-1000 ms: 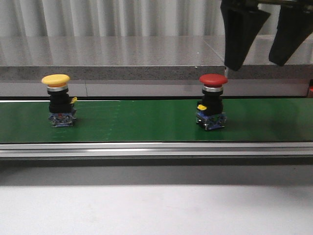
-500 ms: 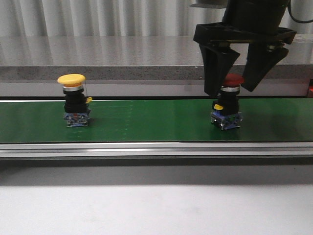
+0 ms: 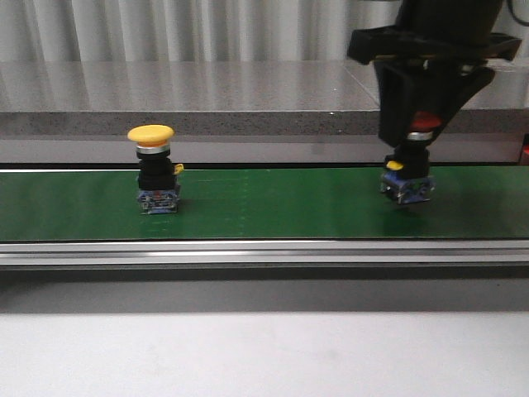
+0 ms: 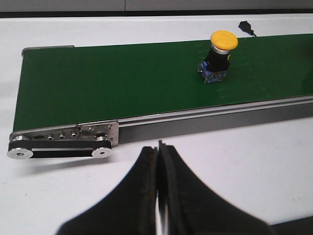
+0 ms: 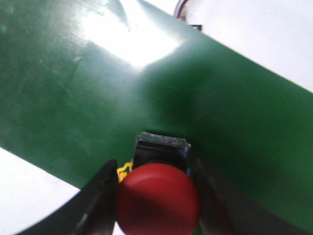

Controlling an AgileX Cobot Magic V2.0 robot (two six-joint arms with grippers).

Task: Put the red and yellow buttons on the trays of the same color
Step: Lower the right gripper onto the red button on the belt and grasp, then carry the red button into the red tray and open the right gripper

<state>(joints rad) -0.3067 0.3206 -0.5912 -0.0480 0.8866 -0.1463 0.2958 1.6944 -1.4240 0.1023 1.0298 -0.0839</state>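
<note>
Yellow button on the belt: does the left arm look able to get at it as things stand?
Probably yes. The yellow button stands upright and alone on the green belt, nothing beside or over it. The left gripper is shut and off the belt, so it must open first. The right gripper is busy at the red button.

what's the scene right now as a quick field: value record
surface: green conveyor belt
red button: lifted just off the belt, held between the right gripper's fingers
right gripper: holding the red cap, a finger at each side
yellow button: upright on the belt, apart, nothing touching it
left gripper: fingers together, empty, off the belt's near edge
trays: none in view
task state: neither button placed yet
</note>
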